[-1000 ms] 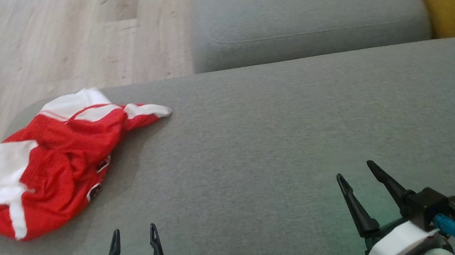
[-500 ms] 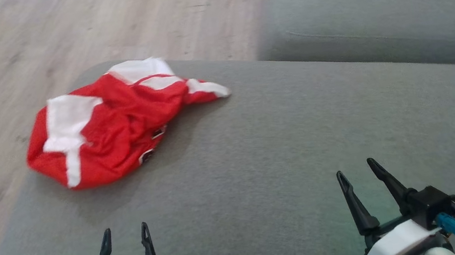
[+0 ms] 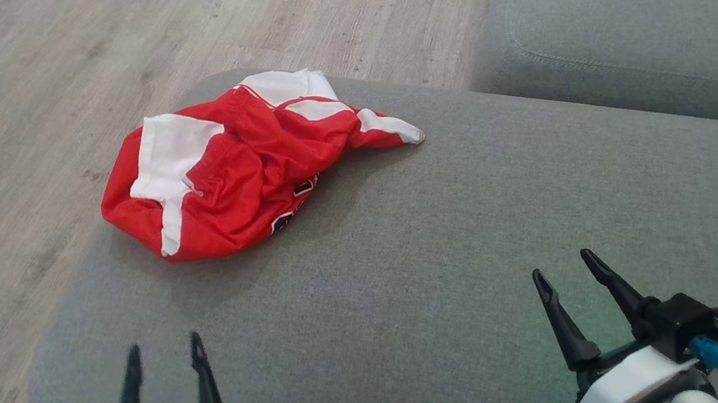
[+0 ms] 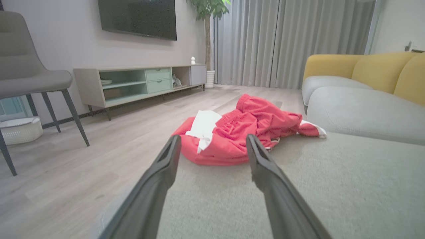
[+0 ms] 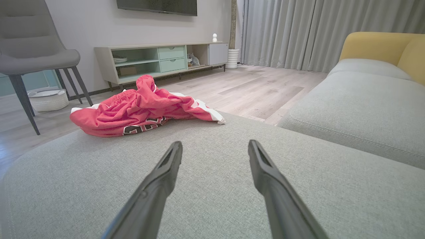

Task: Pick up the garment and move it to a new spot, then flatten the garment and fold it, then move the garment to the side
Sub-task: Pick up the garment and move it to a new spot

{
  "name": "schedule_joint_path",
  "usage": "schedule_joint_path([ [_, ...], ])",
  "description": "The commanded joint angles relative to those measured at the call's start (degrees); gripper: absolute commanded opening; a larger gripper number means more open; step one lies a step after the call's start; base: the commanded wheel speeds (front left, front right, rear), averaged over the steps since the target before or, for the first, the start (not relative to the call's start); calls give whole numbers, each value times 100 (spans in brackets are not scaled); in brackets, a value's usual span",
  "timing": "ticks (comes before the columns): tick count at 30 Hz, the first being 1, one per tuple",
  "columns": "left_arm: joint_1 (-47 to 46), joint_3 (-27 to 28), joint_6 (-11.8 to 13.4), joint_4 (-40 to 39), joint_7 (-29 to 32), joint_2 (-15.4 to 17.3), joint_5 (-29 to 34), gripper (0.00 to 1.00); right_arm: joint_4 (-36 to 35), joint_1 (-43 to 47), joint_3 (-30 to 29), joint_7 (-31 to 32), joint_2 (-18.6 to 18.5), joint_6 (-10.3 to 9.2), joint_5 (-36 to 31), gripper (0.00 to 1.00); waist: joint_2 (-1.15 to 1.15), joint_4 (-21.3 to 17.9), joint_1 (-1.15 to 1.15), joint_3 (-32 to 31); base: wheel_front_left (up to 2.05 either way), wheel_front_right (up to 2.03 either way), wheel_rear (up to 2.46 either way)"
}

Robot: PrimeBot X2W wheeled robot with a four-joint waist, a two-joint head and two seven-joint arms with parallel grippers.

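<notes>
Grey fabric covers the seat cushion [image 3: 451, 237] that carries the work. A second cushion [image 3: 645, 5] of the same cloth lies beyond its far right edge, and a pale wood floor [image 3: 26, 103] lies past its far and left edges.

Change noted: over the last second the head view has swung to the left, and the whole picture has shifted with it. This is a turn of the camera, not a move of the goods. The garment [image 3: 232, 171], red with white panels, now sits nearer the middle of that view. On the cushion it has not shifted: same crumpled heap, same place at the far left corner, with its white end close to the far edge. It is neither flattened nor folded.

The left gripper [image 3: 164, 343] is at the near edge with its fingers spread and nothing between them. It stands a little further left in the head view than before; the arm, not the camera, accounts for that. The right gripper [image 3: 562, 263] is also spread and empty, well apart from the garment, and holds its former place in that view.

Assessment: pick-up is not yet begun. The turn lines the left arm up with the heap, which its wrist view frames between the fingers. A forward reach by that arm appears to be the next requirement.
</notes>
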Motion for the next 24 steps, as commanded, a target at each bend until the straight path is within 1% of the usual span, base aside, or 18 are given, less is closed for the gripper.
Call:
schedule_joint_path([
  [1,-327,225,41,-283,-56,31,63,100,-178,-151,98,-62,-51,-4,-11,100,0,13,0,17,0,0,0],
  [5,-557,333,-42,-601,-56,158,83,100,-169,-99,17,-62,-51,-4,-77,100,0,44,0,94,0,0,0],
  [9,-1029,337,-205,-859,-56,405,191,100,-180,-71,-72,-62,-51,-4,-208,100,0,-12,0,275,0,0,0],
  [10,-1182,342,-254,-917,-56,472,201,100,-194,-87,-93,-62,-51,-4,-266,100,0,-50,0,386,0,0,0],
  [11,-1565,360,-350,-1000,-56,586,196,100,-227,-170,-159,-62,-51,-4,-421,100,0,-134,0,639,0,0,0],
  [13,-2007,370,-470,-968,-56,684,162,100,-260,-275,-235,-62,-51,-4,-600,100,0,-223,0,886,0,0,0],
  [15,-2486,393,-562,-816,-56,770,129,100,-300,-367,-263,-62,-86,-4,-772,100,0,-329,0,1132,0,0,0],
  [16,-2716,427,-598,-691,-56,753,43,100,-332,-399,-274,-62,-126,-4,-820,100,0,-384,0,1244,0,0,0],
  [21,-3895,393,-842,452,3,907,-71,100,-516,-530,-362,-62,-386,-4,-909,100,0,-682,0,1848,0,0,0],
  [24,-4663,351,-929,1197,244,976,-113,100,-640,-631,-417,-62,-528,-4,-931,100,0,-837,0,2201,0,0,0],
])
